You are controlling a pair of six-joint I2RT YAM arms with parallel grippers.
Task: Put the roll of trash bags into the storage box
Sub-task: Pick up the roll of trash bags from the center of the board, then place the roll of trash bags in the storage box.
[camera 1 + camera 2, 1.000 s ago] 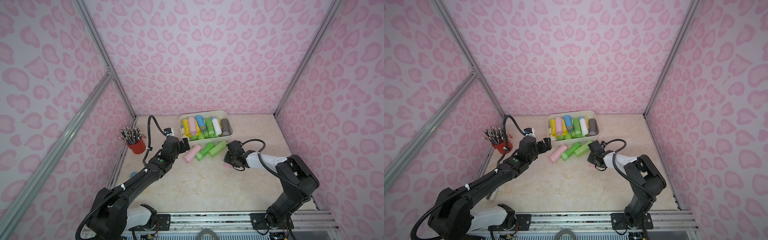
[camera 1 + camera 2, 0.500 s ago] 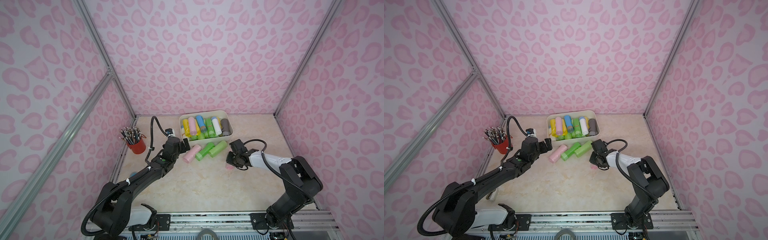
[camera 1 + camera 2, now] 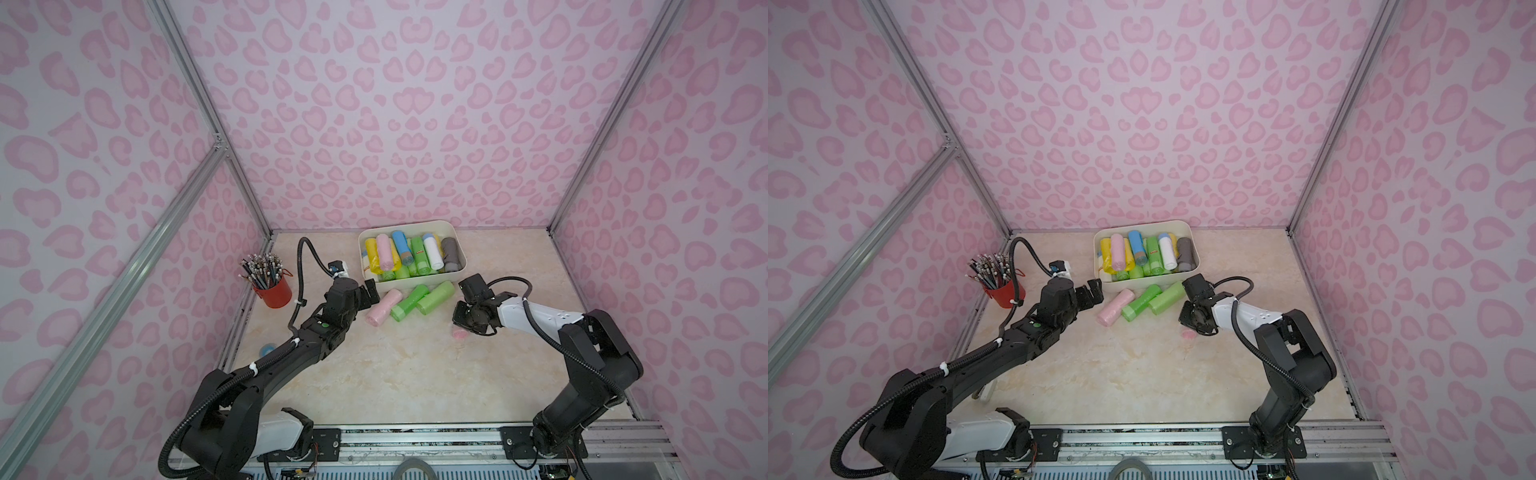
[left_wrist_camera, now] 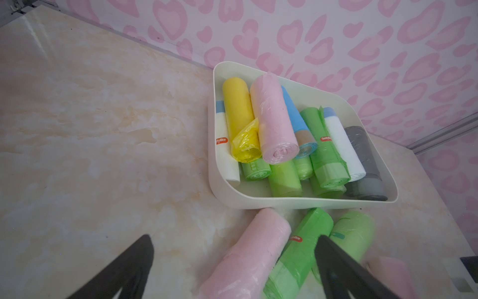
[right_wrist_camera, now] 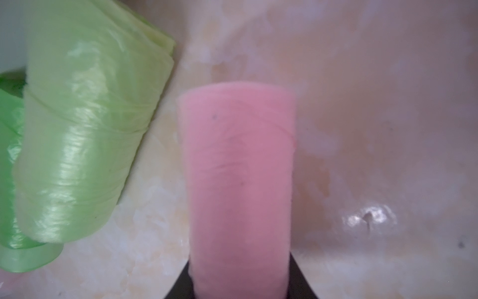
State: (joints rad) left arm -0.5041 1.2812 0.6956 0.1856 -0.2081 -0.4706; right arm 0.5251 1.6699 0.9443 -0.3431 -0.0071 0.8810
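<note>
Pink roll of trash bags is gripped between the narrowly set fingers of the right gripper, down at the tabletop, at 5 o'clock from the storage box in a top view. The left gripper is held wide open.

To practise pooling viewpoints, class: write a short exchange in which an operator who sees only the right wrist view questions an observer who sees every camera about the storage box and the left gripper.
Operator: My right gripper pinches a pink roll. Where is the storage box?
Observer: On the far side of the table, just beyond the green rolls.
Operator: And the left gripper?
Observer: Open, empty, beside a second pink roll lying on the table.
</note>
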